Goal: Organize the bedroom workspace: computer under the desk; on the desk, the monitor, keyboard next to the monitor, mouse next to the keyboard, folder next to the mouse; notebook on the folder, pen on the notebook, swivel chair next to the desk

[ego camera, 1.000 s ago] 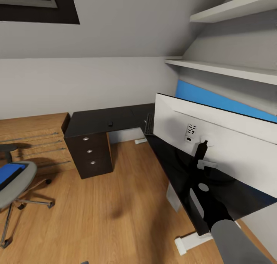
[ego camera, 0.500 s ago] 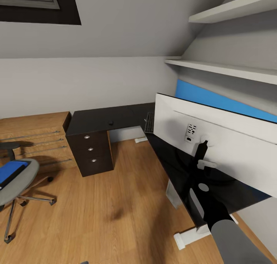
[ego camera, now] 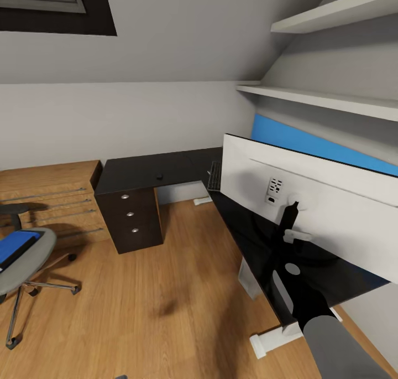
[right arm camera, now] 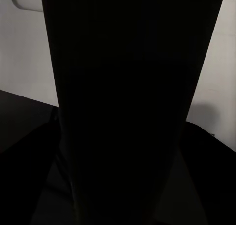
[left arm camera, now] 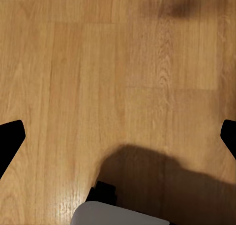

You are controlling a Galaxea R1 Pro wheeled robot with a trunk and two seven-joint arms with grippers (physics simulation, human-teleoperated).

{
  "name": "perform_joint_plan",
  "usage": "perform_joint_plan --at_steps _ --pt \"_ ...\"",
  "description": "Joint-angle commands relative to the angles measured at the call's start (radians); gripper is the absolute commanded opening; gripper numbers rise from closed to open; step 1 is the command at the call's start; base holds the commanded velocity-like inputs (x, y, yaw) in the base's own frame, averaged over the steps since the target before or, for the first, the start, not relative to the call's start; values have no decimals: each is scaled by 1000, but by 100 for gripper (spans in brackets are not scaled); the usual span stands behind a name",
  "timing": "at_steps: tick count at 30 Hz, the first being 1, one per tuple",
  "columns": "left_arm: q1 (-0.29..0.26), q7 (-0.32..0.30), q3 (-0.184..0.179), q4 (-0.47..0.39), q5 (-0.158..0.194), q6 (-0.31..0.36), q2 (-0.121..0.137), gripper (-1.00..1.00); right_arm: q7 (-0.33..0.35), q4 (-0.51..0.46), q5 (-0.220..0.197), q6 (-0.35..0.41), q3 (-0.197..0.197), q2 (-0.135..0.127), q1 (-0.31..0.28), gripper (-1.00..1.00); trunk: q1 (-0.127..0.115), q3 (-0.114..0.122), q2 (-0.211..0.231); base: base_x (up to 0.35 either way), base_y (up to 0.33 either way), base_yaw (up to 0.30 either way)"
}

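White is the colour of the back of the monitor (ego camera: 320, 202), and that back is facing the robot. The monitor is very wide and thin. Its long side is running along the right arm of the desk (ego camera: 166, 171), from near the inside corner out toward the near end. It is being held upright by its slim black stand (ego camera: 286, 224) over the glossy black top. A small socket panel (ego camera: 275, 188) is sitting on the white back.

The keyboard (ego camera: 214, 176) is lying flat near the inside corner of the desk, just beside the monitor's far end. Its long side is pointing away along the desk edge. A tiny dark thing (ego camera: 159, 175) is lying on the far arm of the desk; it is too small to tell what it is.

The black drawer unit (ego camera: 132, 219) with three round knobs is standing under the left end of the desk. A light wooden cabinet (ego camera: 50, 202) is standing beside it.

The swivel chair (ego camera: 25, 263) is standing well apart from the desk, on the wooden floor (ego camera: 166, 307). The blue folder (ego camera: 14, 247) is lying flat on its grey seat.

The left gripper (left arm camera: 118, 136) is hanging over bare floor with its jaws spread wide and holding nothing. The right gripper (ego camera: 337, 346) is holding the monitor by its stand, and a black shape is filling its camera.
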Motion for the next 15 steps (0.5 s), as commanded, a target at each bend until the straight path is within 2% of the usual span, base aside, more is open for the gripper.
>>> perform_joint_plan --at_steps 1,7,15 --pt "0 2 -3 0 4 -3 0 100 -2 20 -16 -6 -1 0 0 -100 0 -1 -1 0 0 0" --pt "0 2 -3 0 4 -3 0 100 -2 20 -17 -7 0 3 0 -100 0 -1 -1 0 0 8" --pt "0 2 -3 0 4 -3 0 100 -2 20 -18 -7 0 4 0 -100 0 -1 -1 0 0 157"
